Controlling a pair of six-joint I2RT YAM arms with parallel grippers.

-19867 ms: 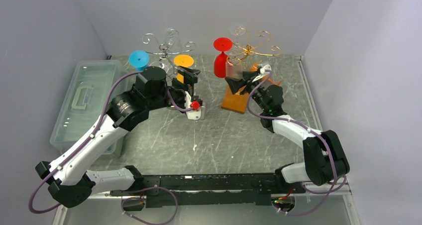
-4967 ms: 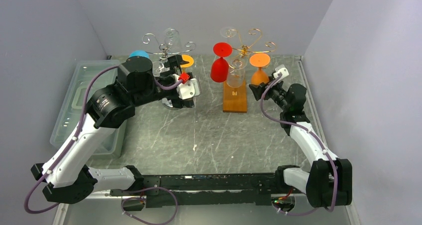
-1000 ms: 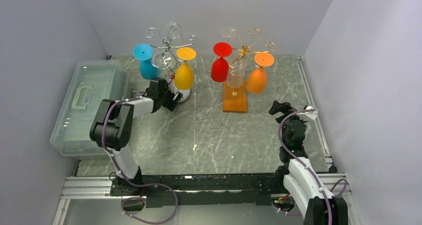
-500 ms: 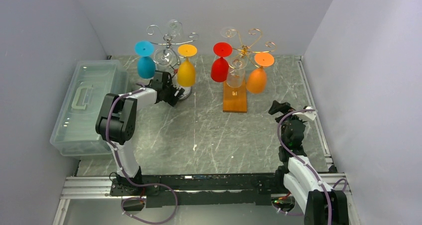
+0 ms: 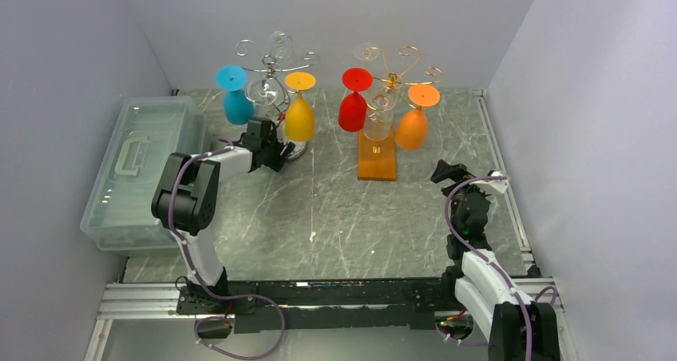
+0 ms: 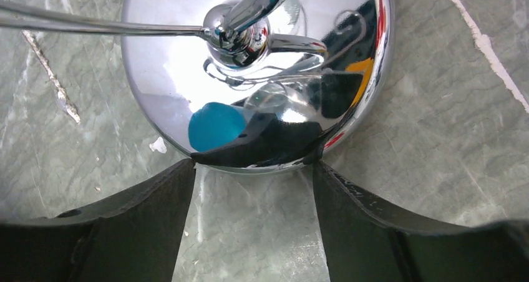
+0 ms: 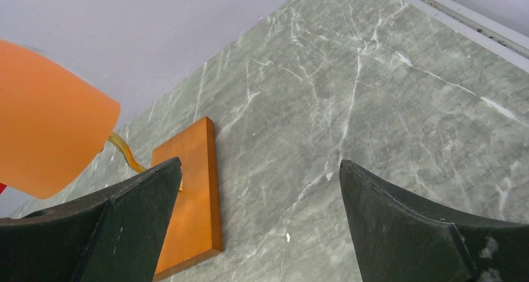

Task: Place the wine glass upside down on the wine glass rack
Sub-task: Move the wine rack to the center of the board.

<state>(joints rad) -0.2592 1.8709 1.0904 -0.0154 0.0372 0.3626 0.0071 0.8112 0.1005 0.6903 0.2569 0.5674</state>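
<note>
Nothing to read at this moment: no lettering, label, brand, number or sign comes through legibly in the overhead or either wrist view.

Left gripper (image 6: 252,168) (jaws apart) edged toward rack base (image 6: 168,63).

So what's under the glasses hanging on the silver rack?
The rack's round chrome base on the marble table, with the left end effector open at its edge. Whatever lies beneath the base is covered.

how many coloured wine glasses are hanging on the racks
4: blue glass and yellow glass on the silver rack, red glass and orange glass on the gold rack. None seems hidden.
</note>
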